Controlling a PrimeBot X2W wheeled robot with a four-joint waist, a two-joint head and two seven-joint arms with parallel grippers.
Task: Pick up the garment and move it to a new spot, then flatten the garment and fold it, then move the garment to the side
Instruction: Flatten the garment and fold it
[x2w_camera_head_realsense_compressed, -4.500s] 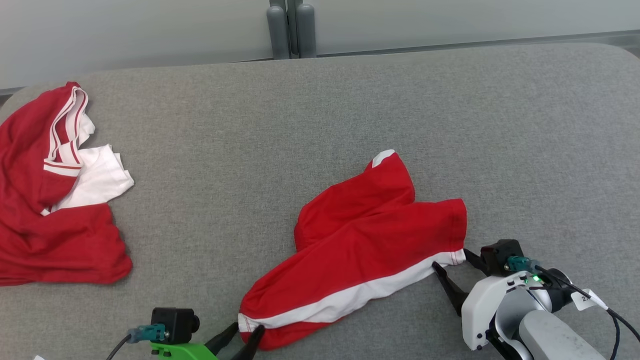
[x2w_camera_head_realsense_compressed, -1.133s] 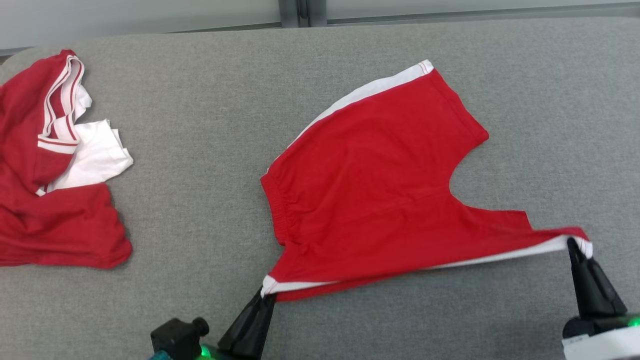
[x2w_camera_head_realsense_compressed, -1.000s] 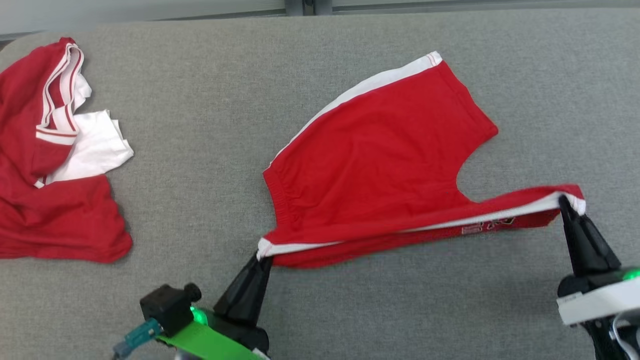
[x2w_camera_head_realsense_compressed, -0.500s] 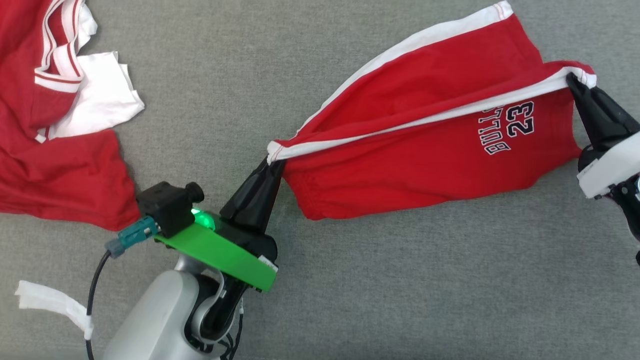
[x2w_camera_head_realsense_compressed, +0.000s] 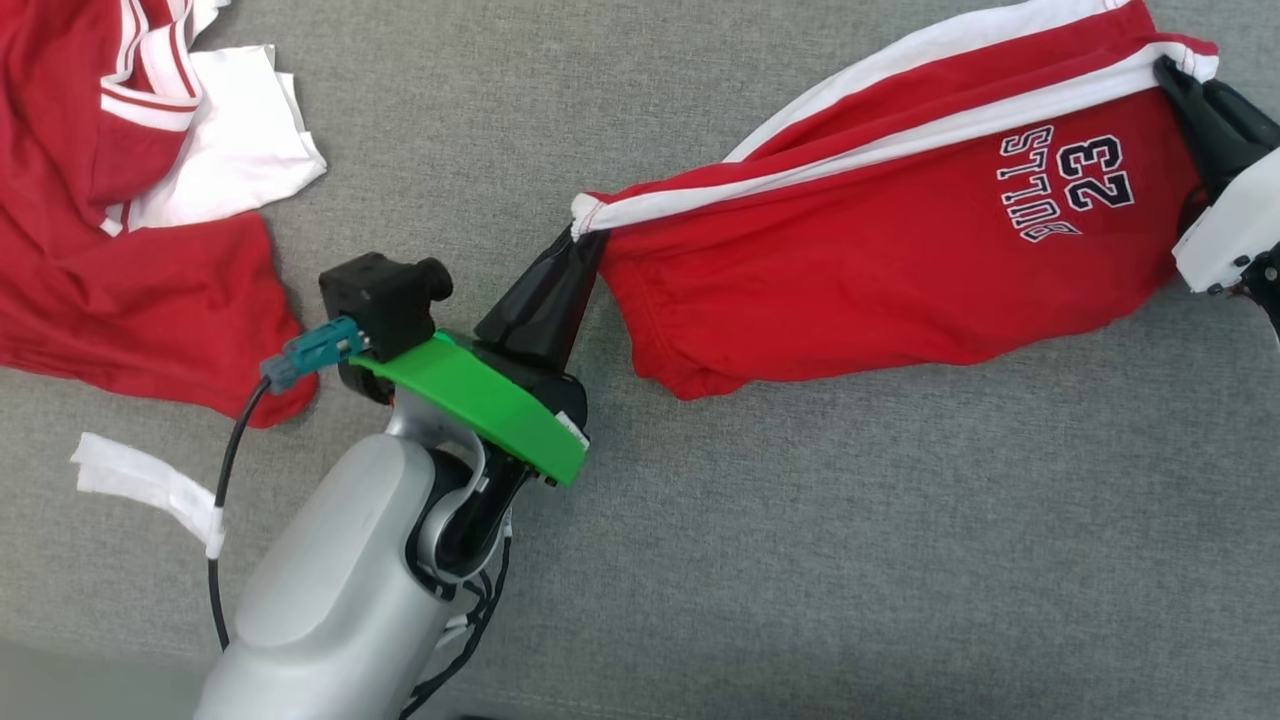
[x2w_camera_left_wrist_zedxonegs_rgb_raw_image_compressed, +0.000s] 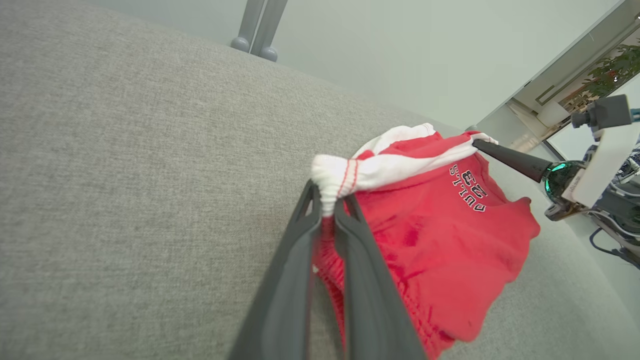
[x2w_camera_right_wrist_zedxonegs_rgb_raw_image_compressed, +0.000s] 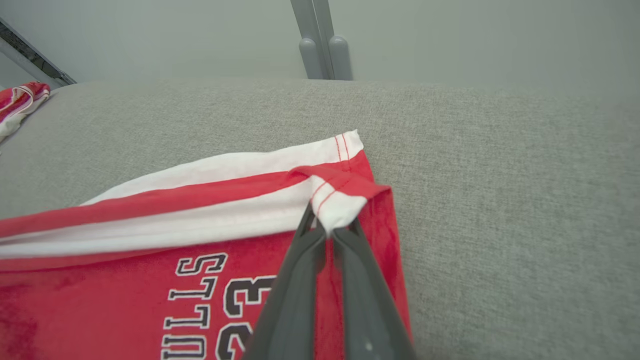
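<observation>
Left gripper (x2w_camera_head_realsense_compressed: 583, 238) at nine o'clock of the shorts (x2w_camera_head_realsense_compressed: 880, 260) and right gripper (x2w_camera_head_realsense_compressed: 1172, 78) at two o'clock each clamp a striped corner, stretching them over the cushion (x2w_camera_head_realsense_compressed: 800, 560) mid-fold; next, likely lowering them flat

So everything sits on one big grey fabric-covered surface (x2w_camera_head_realsense_compressed: 820, 580). It's a woven, felt-like top with a rounded far edge, and I can't tell if it's padded. Two things are lying on it. Over at the left there's a crumpled pile of red and white clothing (x2w_camera_head_realsense_compressed: 110, 240) spread on the cloth, well apart from the rest. Toward the right are the red shorts (x2w_camera_head_realsense_compressed: 880, 260), with white side stripes and "BULLS 23" printed on them. Their far leg lies flat on the grey top, while the near striped edge is lifted clear of it and the red cloth hangs down from there.
</observation>
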